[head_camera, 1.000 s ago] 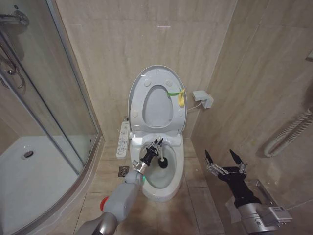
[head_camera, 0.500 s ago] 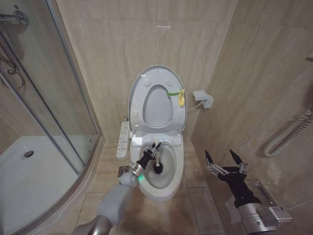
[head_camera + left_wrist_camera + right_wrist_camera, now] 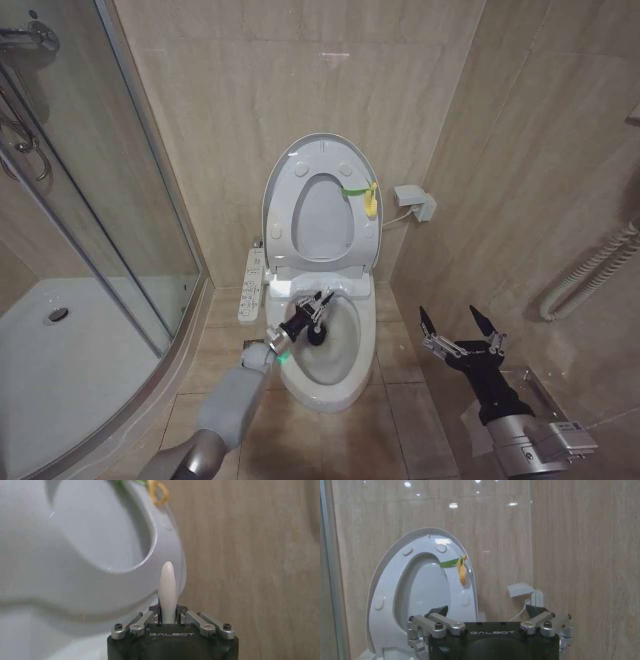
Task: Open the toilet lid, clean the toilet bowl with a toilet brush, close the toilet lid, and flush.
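The toilet lid (image 3: 322, 200) stands raised against the wall with the seat ring folded up against it, a yellow-green tag (image 3: 368, 197) at its edge. Below it the toilet bowl (image 3: 330, 385) is uncovered. My left gripper (image 3: 314, 306) reaches over the bowl's left rear part, shut on the toilet brush's white handle (image 3: 167, 588). The brush's dark bristle head (image 3: 316, 336) is down inside the bowl. My right gripper (image 3: 460, 328) hangs open to the right of the toilet, over the floor. In the right wrist view the right gripper (image 3: 487, 613) faces the raised lid (image 3: 385, 603).
A glass shower enclosure (image 3: 110, 200) closes off the left side. A white button panel (image 3: 252, 285) sticks out at the bowl's left, with a floor drain (image 3: 252, 350) beside it. A wall box (image 3: 415, 203) and a white hose (image 3: 590, 270) are on the right.
My left arm has swung left, and the brush head has swept from the bowl's middle right toward its left rear. The right arm has not moved.
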